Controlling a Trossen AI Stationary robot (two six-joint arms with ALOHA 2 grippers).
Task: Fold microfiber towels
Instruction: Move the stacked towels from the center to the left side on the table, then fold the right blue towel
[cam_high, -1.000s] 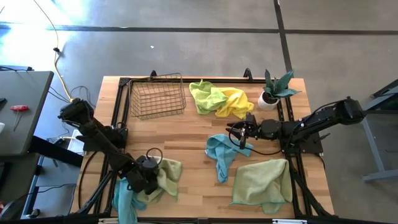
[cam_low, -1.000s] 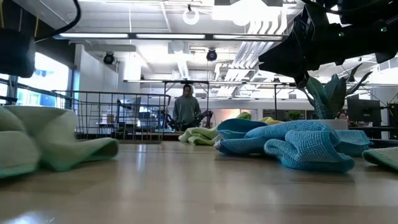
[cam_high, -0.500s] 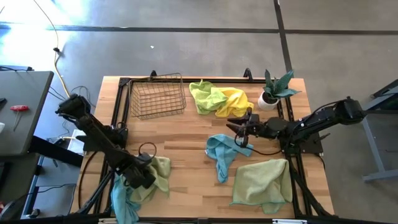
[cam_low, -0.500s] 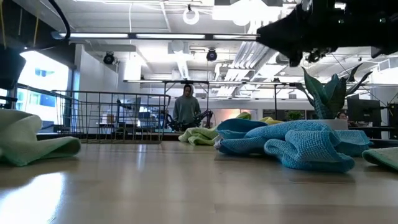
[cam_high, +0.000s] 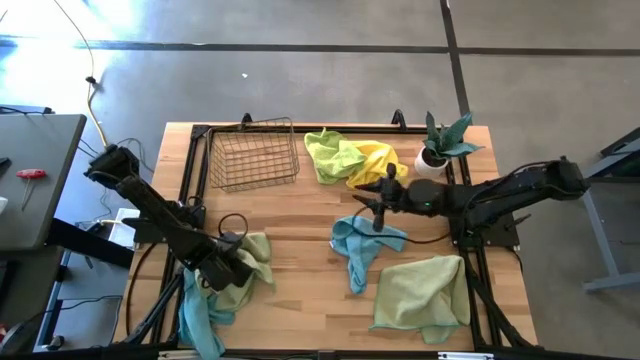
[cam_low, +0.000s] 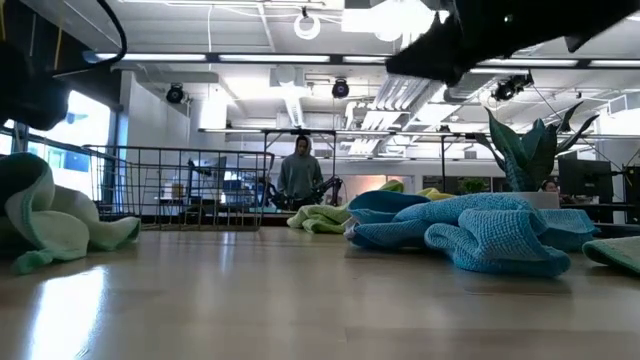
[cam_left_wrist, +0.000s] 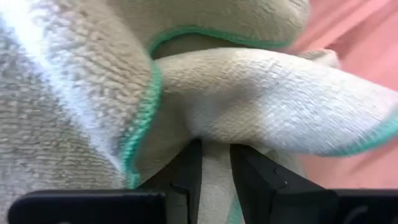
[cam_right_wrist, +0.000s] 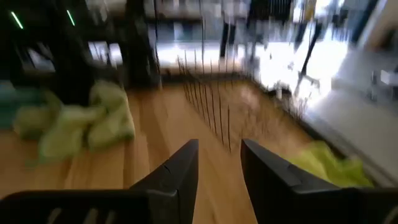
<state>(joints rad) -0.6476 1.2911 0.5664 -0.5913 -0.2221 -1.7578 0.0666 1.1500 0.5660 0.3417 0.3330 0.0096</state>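
My left gripper (cam_high: 226, 266) is shut on a pale sage green towel (cam_high: 252, 264) at the table's near left. The towel shows bunched in the low view (cam_low: 55, 218). A light blue towel (cam_high: 196, 316) hangs over the near left edge. My right gripper (cam_high: 374, 198) hovers open, with nothing between its fingers (cam_right_wrist: 181, 175), above a crumpled blue towel (cam_high: 358, 246) at mid-table. Another pale green towel (cam_high: 421, 291) lies spread at the near right. Lime green (cam_high: 330, 155) and yellow (cam_high: 378, 163) towels lie heaped at the far side. My left gripper pinches a gathered fold of the pale sage towel (cam_left_wrist: 215, 153) between its two fingers (cam_left_wrist: 186, 180). It comes from above, pointing steeply down. The cloth bulges up around the fingertips in several folds, slack. Its lower part rests on the table (cam_low: 90, 236).
A wire basket (cam_high: 254, 154) stands at the far left. A potted plant (cam_high: 441, 146) stands at the far right. A black frame (cam_high: 195, 180) runs along the table's sides. Bare wood (cam_high: 300, 300) lies between the near towels. A person (cam_low: 299, 175) stands far behind the table.
My left gripper has gone up and toward the table's far edge, rolling its wrist. It has dragged the pale sage towel along, and the towel has bunched into a smaller heap. My right gripper has risen from the blue towel toward the far edge and rolled. The blue towel has stayed put.
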